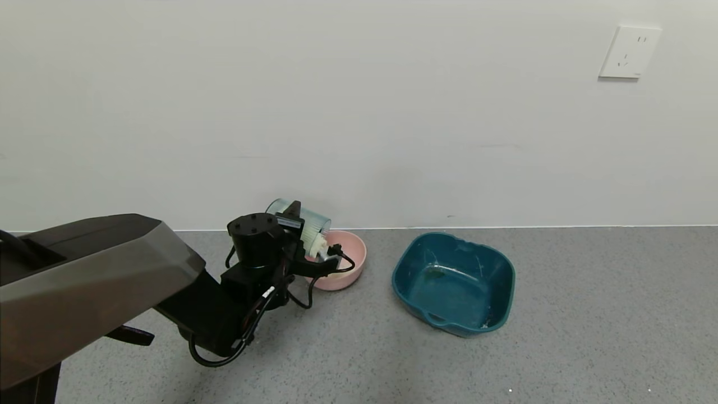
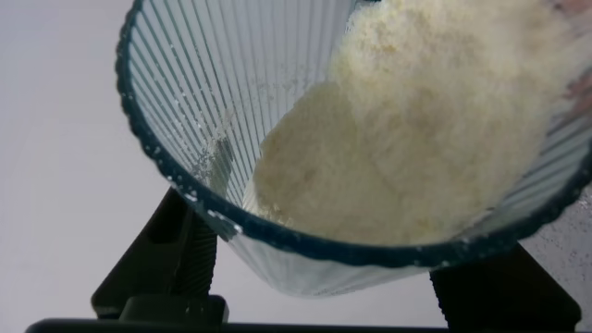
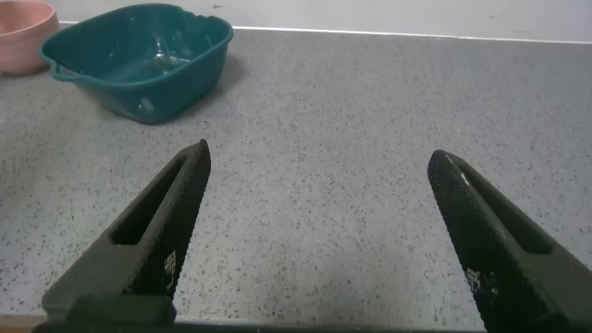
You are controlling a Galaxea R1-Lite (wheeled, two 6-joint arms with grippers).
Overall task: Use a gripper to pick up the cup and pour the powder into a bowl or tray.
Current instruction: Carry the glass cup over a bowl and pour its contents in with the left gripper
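Now left gripper (image 1: 305,238) clamps cup (image 1: 303,221) tipped over pink bowl (image 1: 350,264) rim, powder (image 2: 416,139) at lip.

Teal tray (image 1: 453,283) on grey floor (image 1: 589,314); wall socket (image 1: 629,51).

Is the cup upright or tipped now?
Tipped. The left gripper holds the cup on its side, mouth toward the pink bowl; the powder has slid toward its rim.

Grey speckled counter (image 1: 589,314), pink bowl (image 1: 350,264), teal tray (image 1: 454,283)
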